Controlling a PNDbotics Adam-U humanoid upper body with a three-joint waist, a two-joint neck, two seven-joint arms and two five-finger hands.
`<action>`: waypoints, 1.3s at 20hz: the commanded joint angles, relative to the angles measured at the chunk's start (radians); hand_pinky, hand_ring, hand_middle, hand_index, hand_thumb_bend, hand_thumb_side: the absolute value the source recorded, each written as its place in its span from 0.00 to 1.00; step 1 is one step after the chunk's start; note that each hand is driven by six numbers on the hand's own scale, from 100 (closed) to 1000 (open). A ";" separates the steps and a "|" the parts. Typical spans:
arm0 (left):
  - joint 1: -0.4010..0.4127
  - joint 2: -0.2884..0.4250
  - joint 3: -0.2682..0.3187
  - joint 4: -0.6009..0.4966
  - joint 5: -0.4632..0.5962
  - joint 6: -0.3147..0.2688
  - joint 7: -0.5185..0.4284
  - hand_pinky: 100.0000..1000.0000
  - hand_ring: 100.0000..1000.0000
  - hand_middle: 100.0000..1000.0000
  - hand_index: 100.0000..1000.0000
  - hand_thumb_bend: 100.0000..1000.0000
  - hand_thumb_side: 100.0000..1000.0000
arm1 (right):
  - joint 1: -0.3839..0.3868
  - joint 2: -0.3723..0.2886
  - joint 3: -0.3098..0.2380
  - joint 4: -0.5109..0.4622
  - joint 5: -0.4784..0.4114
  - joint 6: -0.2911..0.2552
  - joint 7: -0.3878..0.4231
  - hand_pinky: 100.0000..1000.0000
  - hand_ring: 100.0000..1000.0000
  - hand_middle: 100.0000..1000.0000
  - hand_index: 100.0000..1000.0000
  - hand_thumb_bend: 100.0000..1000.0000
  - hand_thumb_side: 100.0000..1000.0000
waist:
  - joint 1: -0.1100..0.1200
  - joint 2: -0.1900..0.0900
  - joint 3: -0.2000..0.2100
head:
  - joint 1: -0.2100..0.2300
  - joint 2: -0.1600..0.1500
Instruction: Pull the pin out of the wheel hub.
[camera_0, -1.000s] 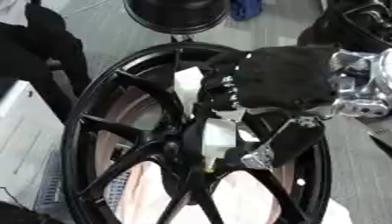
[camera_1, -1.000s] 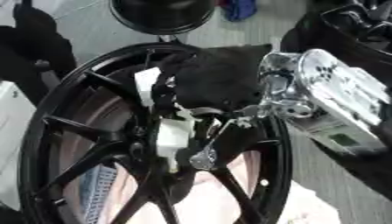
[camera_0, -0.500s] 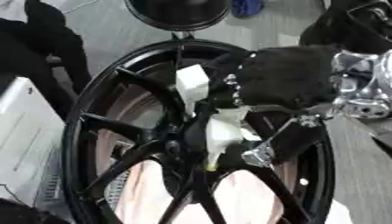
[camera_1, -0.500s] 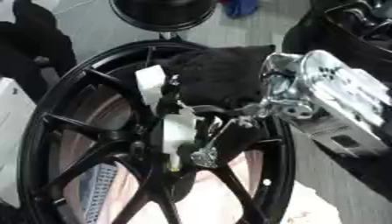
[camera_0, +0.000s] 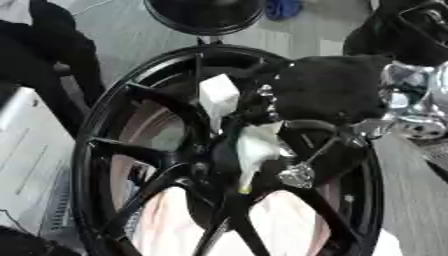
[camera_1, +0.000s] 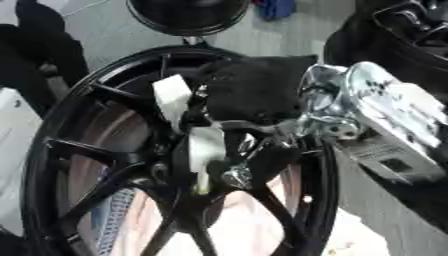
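Note:
A black spoked wheel (camera_0: 105, 150) fills both views, its hub (camera_0: 223, 172) near the middle. My right hand (camera_0: 328, 90), in a black glove with a silver wrist (camera_1: 376, 115), reaches in from the right over the hub. Its fingers curl round a white pin (camera_0: 254, 147) with a yellowish tip that points down at the hub. A white block (camera_0: 219, 95) shows just above the pin, by the fingers. A silver fingertip (camera_0: 297, 175) sits beside the pin's lower end. The pin's seat in the hub is hidden. My left hand shows in neither view.
A black round base (camera_0: 206, 12) and a blue thing (camera_0: 282, 7) lie beyond the wheel. A white box (camera_0: 26, 150) stands at the left, dark shapes (camera_0: 44, 50) above it. Another black wheel (camera_1: 402, 30) is at the upper right. Pinkish cloth (camera_0: 175, 220) lies under the spokes.

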 joint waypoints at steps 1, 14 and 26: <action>-0.009 0.018 0.009 -0.016 -0.003 0.000 0.000 0.87 0.53 0.68 0.65 0.00 0.48 | -0.007 -0.017 -0.023 -0.004 0.007 0.022 0.002 1.00 0.84 0.57 0.85 0.04 0.36 | 0.012 -0.020 -0.002 | 0.002 -0.007; -0.009 0.013 0.007 -0.016 -0.005 -0.001 -0.004 0.87 0.54 0.68 0.65 0.00 0.48 | 0.004 -0.023 -0.047 -0.004 0.067 0.112 0.015 1.00 0.88 0.73 0.88 0.00 0.31 | 0.015 -0.013 -0.014 | 0.003 -0.020; -0.011 0.011 0.005 -0.016 -0.010 -0.001 -0.010 0.88 0.54 0.68 0.64 0.00 0.48 | 0.010 -0.021 -0.044 -0.004 0.049 0.172 0.010 1.00 0.85 0.69 0.86 0.00 0.28 | 0.014 -0.008 -0.013 | 0.003 -0.029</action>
